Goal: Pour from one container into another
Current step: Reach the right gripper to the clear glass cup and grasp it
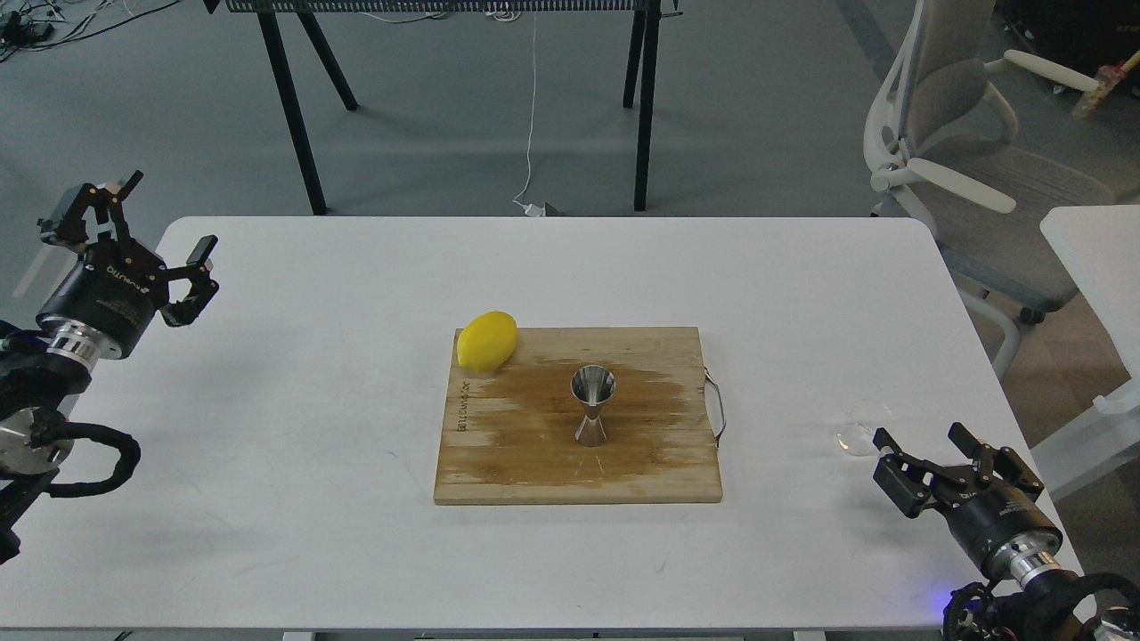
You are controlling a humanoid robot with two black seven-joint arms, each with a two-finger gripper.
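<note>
Right pincer sits low at the near right of the counter, fingers apart and empty, just short of the clear glass cup, so the step in hand is the grab. Next: close on the cup, carry it left to the steel jigger upright on the cutting board mid-counter; left pincer spread wide, idle at the far left edge
</note>
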